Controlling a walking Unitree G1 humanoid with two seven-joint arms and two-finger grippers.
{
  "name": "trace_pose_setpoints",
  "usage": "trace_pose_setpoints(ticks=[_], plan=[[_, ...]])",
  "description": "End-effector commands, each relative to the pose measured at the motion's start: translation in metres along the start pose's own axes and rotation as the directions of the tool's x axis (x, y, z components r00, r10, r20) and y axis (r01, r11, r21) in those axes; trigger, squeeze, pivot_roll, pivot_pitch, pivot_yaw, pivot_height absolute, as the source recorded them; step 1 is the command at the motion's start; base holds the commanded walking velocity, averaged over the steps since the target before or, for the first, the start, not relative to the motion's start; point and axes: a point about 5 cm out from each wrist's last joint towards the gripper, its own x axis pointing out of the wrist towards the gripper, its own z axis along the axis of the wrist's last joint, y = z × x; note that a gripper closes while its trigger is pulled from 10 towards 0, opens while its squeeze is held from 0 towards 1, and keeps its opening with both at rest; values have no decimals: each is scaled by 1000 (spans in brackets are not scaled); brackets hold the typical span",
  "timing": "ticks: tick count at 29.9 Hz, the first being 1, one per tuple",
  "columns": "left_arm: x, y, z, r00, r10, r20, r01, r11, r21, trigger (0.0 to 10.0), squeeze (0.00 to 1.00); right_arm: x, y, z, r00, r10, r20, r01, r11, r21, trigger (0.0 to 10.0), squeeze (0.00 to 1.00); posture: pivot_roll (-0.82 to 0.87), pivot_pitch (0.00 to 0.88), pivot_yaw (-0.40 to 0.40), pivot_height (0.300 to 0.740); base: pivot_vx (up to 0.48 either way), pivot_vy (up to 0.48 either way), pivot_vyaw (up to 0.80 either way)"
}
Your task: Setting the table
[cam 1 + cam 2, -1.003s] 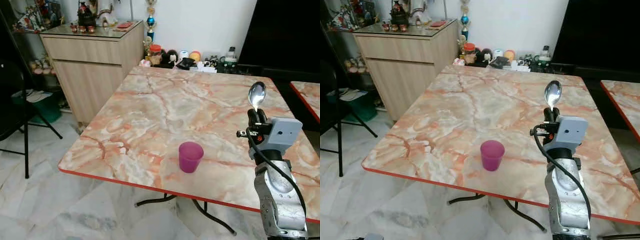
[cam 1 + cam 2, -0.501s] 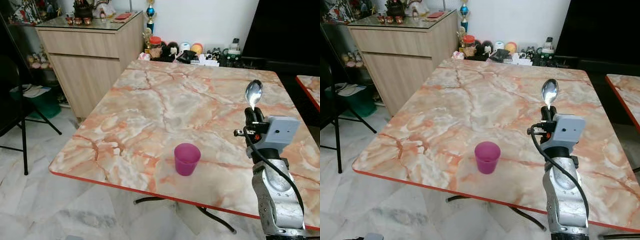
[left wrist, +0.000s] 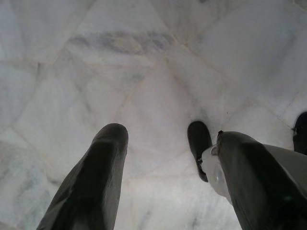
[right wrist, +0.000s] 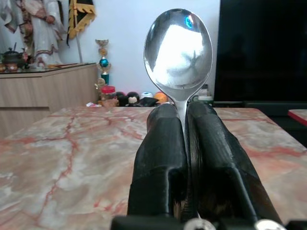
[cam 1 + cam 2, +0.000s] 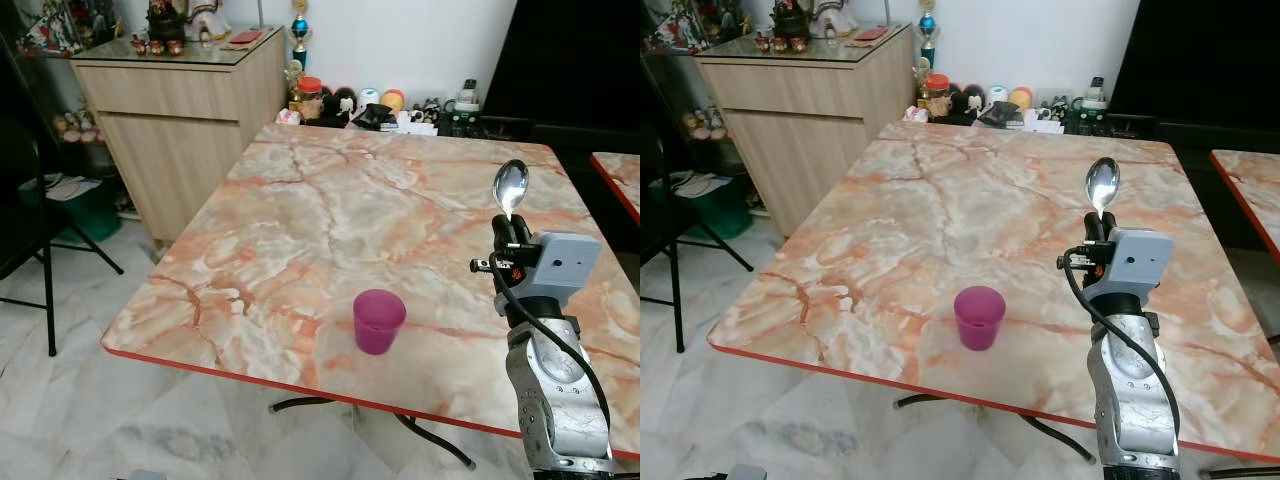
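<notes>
Steel spoon [image 4: 178, 52] upright at right of frame, pinched by its thin handle in right claw [image 4: 184, 124], above marble table [image 5: 330, 215]. Risk: handle slipping or twisting on lowering, striking magenta plastic cup [image 5: 379, 321].

Cup [image 5: 379, 320] on table [image 5: 330, 220], near front edge. Spoon [image 5: 511, 188] upright in right gripper [image 5: 512, 232], right of cup. Cabinet [image 5: 180, 110] behind-left of table.

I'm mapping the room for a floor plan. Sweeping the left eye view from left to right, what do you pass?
Black folding chair → wooden cabinet → purple cup on the marble table → spoon held upright in the right pincer → corner of a second table.
</notes>
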Motion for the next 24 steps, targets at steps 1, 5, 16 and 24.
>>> trace_pose_setpoints(ticks=[1, 5, 16, 24], plan=[[-1, 2, -2, 1000, 3, -1, -3, 1000, 20, 10000, 0, 1, 0, 4, 1000, 4, 12, -4, 1000, -5, 10000, 0, -13, 68, -2, 740, 0, -281, 0], [-1, 2, -2, 1000, 3, -1, -3, 1000, 26, 10000, 0, 1, 0, 3, 1000, 3, 11, -3, 1000, -4, 10000, 0, -13, 68, -2, 740, 0, -480, 0], [-2, 2, -6, 1000, 3, -14, -3, 1000, 19, 10000, 0, 1, 0, 3, 1000, 4, 5, -4, 1000, 8, 10000, 0, -12, 71, -5, 740, 0, -480, -280], [-3, 2, -8, 1000, 5, -21, -5, 1000, 14, 10000, 0, 2, -1, 5, 1000, -2, 17, 2, 1000, 0, 10000, 0, -11, 71, -7, 740, 0, -480, -90]])
